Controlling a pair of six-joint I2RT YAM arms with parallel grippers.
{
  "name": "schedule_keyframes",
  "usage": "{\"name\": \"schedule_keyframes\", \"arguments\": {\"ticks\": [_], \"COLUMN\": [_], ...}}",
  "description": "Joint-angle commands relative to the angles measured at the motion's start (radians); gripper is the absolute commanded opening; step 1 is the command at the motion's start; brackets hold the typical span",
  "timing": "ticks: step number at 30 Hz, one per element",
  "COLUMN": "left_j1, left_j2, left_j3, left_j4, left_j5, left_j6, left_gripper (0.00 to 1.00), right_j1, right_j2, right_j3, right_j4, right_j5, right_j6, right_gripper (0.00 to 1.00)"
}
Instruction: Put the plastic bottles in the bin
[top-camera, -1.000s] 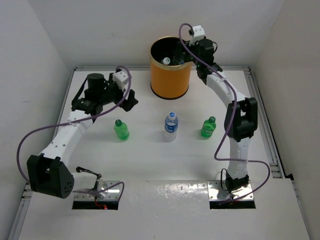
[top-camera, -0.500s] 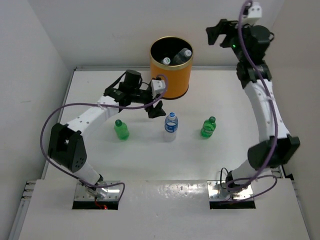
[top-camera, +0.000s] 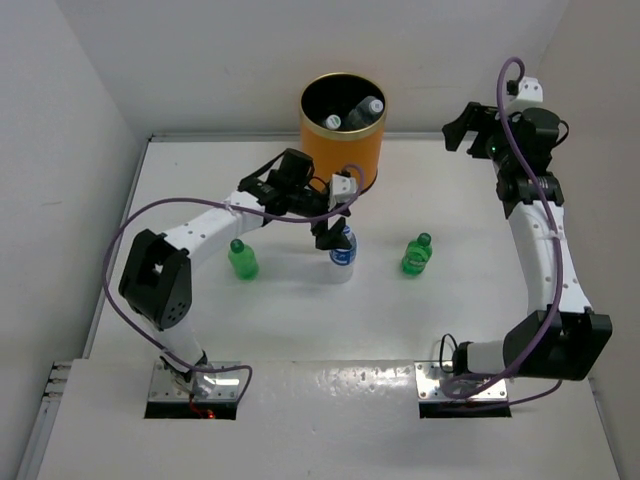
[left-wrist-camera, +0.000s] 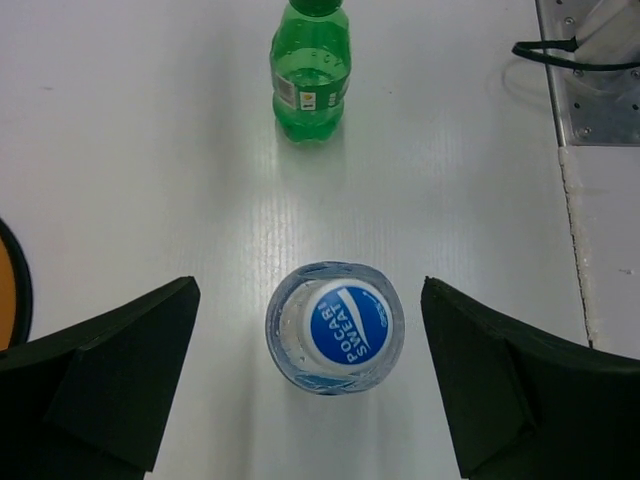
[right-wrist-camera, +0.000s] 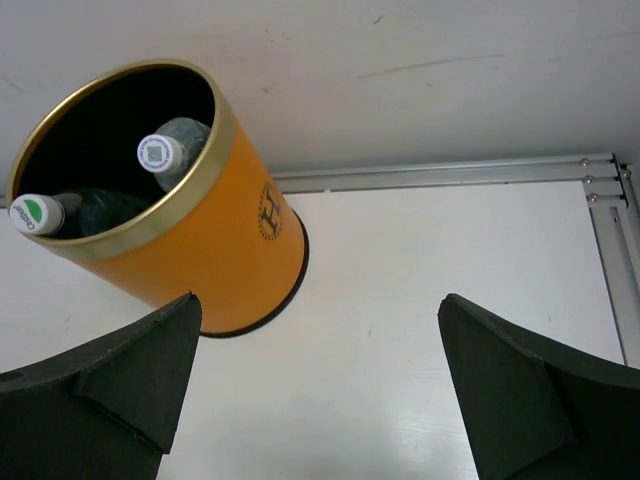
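The orange bin (top-camera: 343, 150) stands at the table's back and holds at least two bottles, with caps showing (top-camera: 372, 105). A clear bottle with a blue cap (top-camera: 343, 252) stands upright mid-table. My left gripper (top-camera: 332, 230) is open above it, and in the left wrist view (left-wrist-camera: 308, 292) the bottle (left-wrist-camera: 335, 328) sits between the fingers without touching them. Two green bottles (top-camera: 242, 259) (top-camera: 416, 254) stand on either side, and one shows in the left wrist view (left-wrist-camera: 311, 70). My right gripper (top-camera: 464, 128) is open and empty, raised to the right of the bin (right-wrist-camera: 200, 240).
White walls enclose the table on the left, back and right. A metal rail (right-wrist-camera: 450, 172) runs along the back edge. The arms' base plates (top-camera: 463, 385) and cables lie at the near edge.
My left gripper has swung right and come over the clear bottle. My right gripper has left the bin's mouth, empty, and moved right; a second bottle now lies in the bin.
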Motion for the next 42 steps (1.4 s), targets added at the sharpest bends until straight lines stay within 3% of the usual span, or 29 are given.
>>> {"name": "schedule_keyframes", "arguments": {"ticks": [1, 3, 7, 8, 10, 11, 14, 15, 19, 20, 24, 28, 32, 38, 42], "left_j1": [-0.029, -0.038, -0.038, -0.024, 0.000, 0.020, 0.054, 0.080, 0.154, 0.168, 0.200, 0.221, 0.211, 0.180, 0.149], "left_j2": [0.000, 0.000, 0.000, 0.000, 0.000, 0.000, -0.011, 0.003, 0.061, 0.093, 0.138, 0.222, 0.305, 0.353, 0.402], "left_j3": [0.025, 0.016, 0.016, 0.016, 0.043, 0.098, 0.224, 0.352, 0.689, 0.747, 0.898, 0.936, 0.936, 0.840, 0.812], "left_j4": [0.015, 0.015, 0.042, 0.055, 0.090, 0.090, 0.076, 0.046, 0.105, 0.137, 0.323, 0.406, 0.406, 0.438, 0.473], "left_j5": [0.058, 0.048, 0.037, 0.037, 0.020, 0.011, -0.001, -0.001, -0.049, -0.049, -0.208, -0.375, -0.457, -0.629, -0.721], "left_j6": [0.029, 0.029, 0.009, -0.008, -0.096, -0.126, -0.222, -0.241, -0.443, -0.556, -0.692, -0.692, -0.645, -0.473, -0.381], "left_gripper": [1.00, 0.97, 0.71, 0.58, 0.45, 0.29, 0.07, 0.05, 0.00, 0.00, 0.00, 0.00, 0.00, 0.00, 0.00], "right_j1": [-0.016, -0.021, -0.024, -0.025, -0.024, -0.024, -0.028, -0.030, -0.045, -0.045, -0.061, -0.067, -0.077, -0.099, -0.126], "right_j2": [-0.050, -0.050, -0.053, -0.059, -0.073, -0.078, -0.101, -0.111, -0.138, -0.139, -0.145, -0.147, -0.154, -0.187, -0.220], "right_j3": [0.008, 0.002, -0.009, -0.018, -0.033, -0.045, -0.082, -0.090, -0.143, -0.150, -0.164, -0.182, -0.217, -0.272, -0.276], "right_j4": [0.029, 0.027, 0.027, 0.030, 0.027, 0.023, 0.023, 0.021, 0.026, 0.027, 0.029, 0.030, 0.017, -0.026, -0.153], "right_j5": [-0.035, -0.041, -0.052, -0.059, -0.064, -0.061, -0.062, -0.062, -0.059, -0.058, -0.061, -0.059, -0.058, -0.058, -0.127], "right_j6": [0.006, 0.006, 0.010, 0.008, -0.001, -0.004, -0.033, -0.043, -0.067, -0.066, -0.070, -0.087, -0.124, -0.179, -0.262], "right_gripper": [1.00, 1.00, 1.00, 0.98, 0.98, 0.98, 0.98, 0.98, 0.98, 0.98, 0.98, 0.98, 0.98, 0.98, 1.00]}}
